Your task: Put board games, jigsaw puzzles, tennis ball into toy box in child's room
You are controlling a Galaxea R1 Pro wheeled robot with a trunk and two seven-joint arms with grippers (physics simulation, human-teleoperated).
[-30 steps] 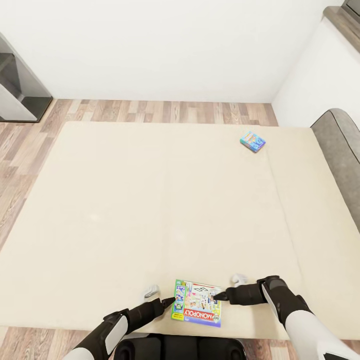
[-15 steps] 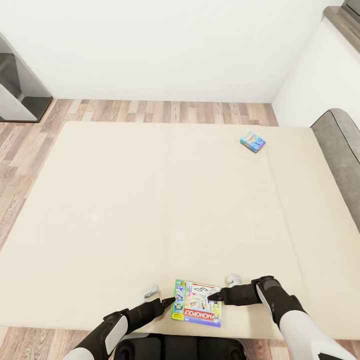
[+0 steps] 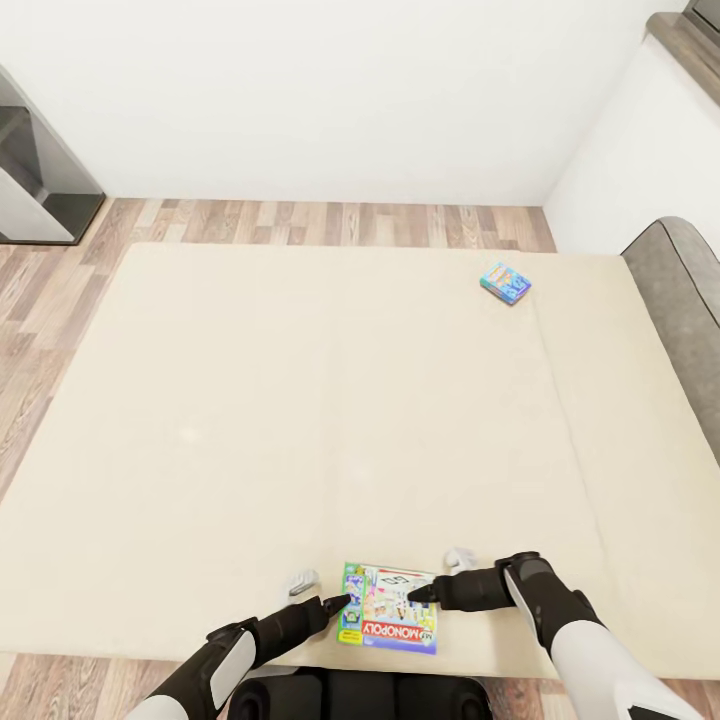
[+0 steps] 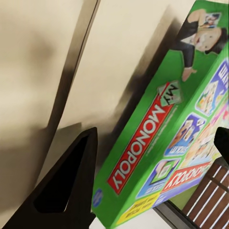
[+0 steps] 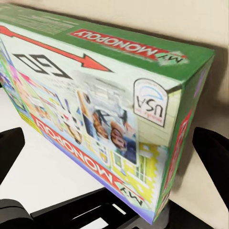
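- A green-edged Monopoly board game (image 3: 389, 621) lies flat at the near edge of the cream bed (image 3: 300, 420), directly in front of the robot.
- The left hand (image 3: 322, 596) sits against one short side of the Monopoly box and the right hand (image 3: 436, 578) against the opposite side; each has its fingers spread wide, both tips dark.
- In the wrist views the box passes between each hand's open fingers, but no firm grip on it can be seen.
- A second, teal-blue board game (image 3: 505, 283) rests far across the bed from the Monopoly box, near the grey headboard (image 3: 680, 300).
- The Monopoly box looks to be stiff printed cardboard, probably light, with glossy faces that may slip under a weak pinch.
- Judged best hold: squeeze across the two short green side walls, or clamp one edge top and bottom, keeping it level so it does not pivot.
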